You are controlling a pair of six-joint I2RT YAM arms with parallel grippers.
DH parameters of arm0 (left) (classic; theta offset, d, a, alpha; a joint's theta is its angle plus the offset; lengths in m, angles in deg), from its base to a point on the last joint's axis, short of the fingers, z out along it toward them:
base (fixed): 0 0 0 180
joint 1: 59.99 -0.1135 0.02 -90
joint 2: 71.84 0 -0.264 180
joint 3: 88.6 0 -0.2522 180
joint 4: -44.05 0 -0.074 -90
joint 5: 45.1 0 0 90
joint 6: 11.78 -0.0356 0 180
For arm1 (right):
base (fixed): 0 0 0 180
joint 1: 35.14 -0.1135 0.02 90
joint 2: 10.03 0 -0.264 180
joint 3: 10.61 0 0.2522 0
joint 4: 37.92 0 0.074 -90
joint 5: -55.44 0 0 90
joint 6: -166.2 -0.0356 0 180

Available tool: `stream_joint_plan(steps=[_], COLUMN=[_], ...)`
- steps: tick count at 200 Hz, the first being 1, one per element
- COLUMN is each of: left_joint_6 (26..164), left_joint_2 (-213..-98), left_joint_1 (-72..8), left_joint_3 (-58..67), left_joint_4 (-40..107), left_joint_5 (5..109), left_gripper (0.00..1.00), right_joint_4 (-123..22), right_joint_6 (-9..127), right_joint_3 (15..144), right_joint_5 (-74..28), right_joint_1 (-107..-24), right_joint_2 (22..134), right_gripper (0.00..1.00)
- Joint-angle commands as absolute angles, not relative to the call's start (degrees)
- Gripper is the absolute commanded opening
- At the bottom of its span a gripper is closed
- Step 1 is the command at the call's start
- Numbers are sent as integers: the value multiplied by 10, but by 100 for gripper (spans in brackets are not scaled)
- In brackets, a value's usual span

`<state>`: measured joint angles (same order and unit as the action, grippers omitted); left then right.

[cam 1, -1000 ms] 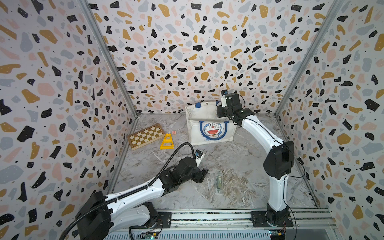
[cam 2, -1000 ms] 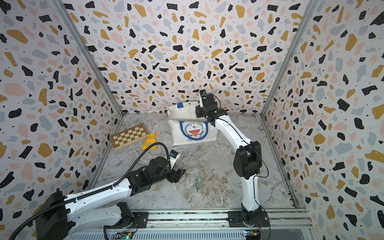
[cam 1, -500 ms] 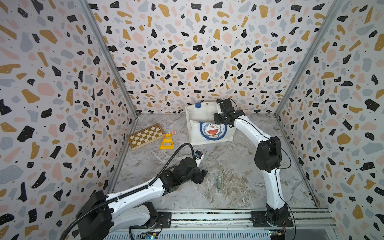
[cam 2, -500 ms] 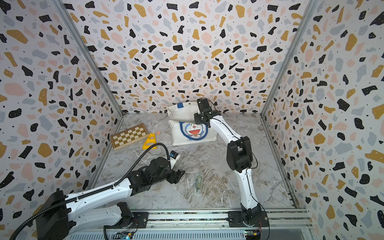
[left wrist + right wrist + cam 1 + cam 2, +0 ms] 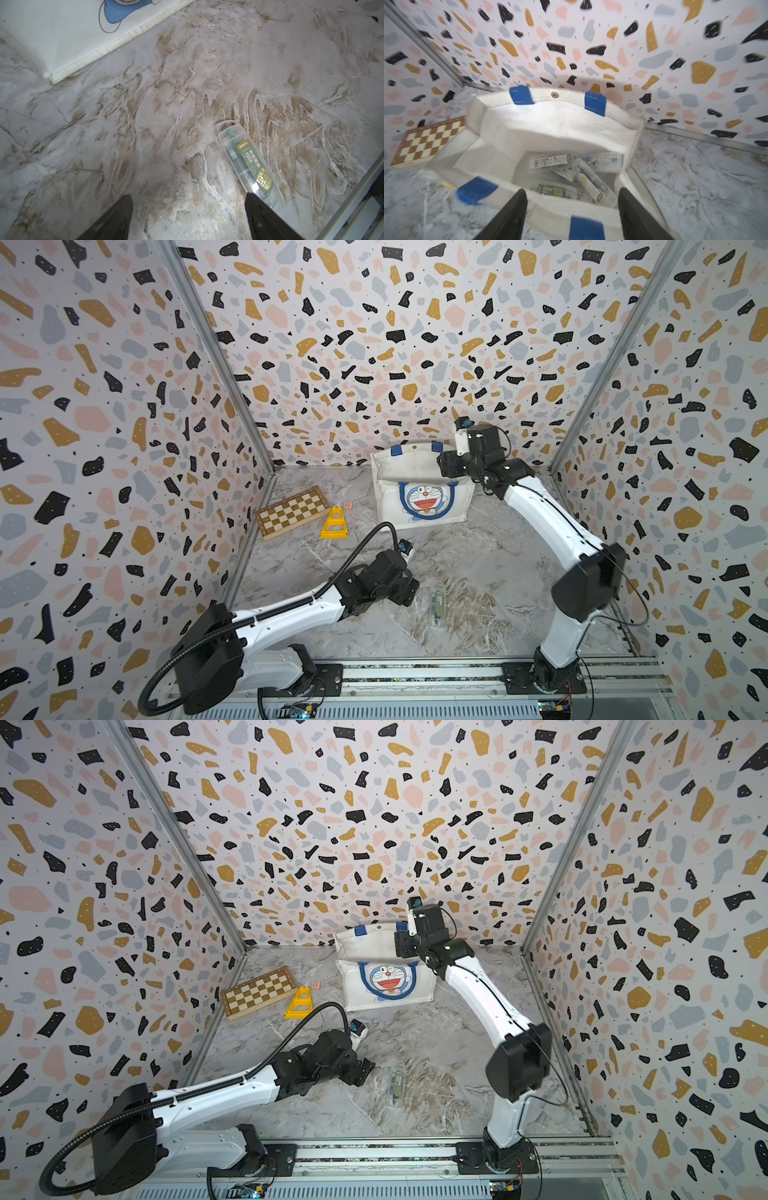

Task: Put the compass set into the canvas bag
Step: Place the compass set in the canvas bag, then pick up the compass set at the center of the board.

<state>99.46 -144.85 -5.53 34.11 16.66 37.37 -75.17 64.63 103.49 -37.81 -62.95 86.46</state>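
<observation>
One compass set, a clear plastic case with a green label, lies flat on the marble floor. In the left wrist view the compass set sits just beyond one fingertip of my left gripper. That gripper is open and empty, low over the floor. The white canvas bag stands at the back with its mouth open. My right gripper hangs open above the bag's front rim. Several more cases lie inside the bag.
A folded chessboard lies by the left wall, with a yellow triangular stand and a small pink block beside it. Patterned walls close in three sides. A metal rail runs along the front.
The right arm dipped towards the bag's mouth and has risen back above its rim. The left arm has hardly moved.
</observation>
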Motion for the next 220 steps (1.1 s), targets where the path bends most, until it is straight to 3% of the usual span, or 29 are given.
stream_joint_plan(steps=[1, 30, 89, 110, 182, 220], left_joint_6=[1052, 1127, 1196, 1196, 1231, 1234], left_joint_2=[-1494, -1567, -1676, -1713, -1800, -1799], left_joint_1=[-28, 5, 44, 59, 81, 87], left_joint_3=[284, 233, 176, 138, 76, 86], left_joint_4=[97, 57, 48, 31, -18, -3], left_joint_5=[312, 319, 374, 373, 335, 323], left_gripper=[86, 86, 87, 93, 88, 67], right_joint_4=[-659, -616, -578, -573, -551, -548], right_joint_6=[622, 601, 534, 531, 540, 538], right_joint_3=[902, 706, 427, 396, 367, 364], right_joint_5=[-396, -420, -307, -290, -269, -259], right_joint_1=[-633, -604, -561, -561, -561, -561], right_joint_2=[736, 615, 468, 459, 461, 464], right_gripper=[74, 77, 77, 77, 78, 78])
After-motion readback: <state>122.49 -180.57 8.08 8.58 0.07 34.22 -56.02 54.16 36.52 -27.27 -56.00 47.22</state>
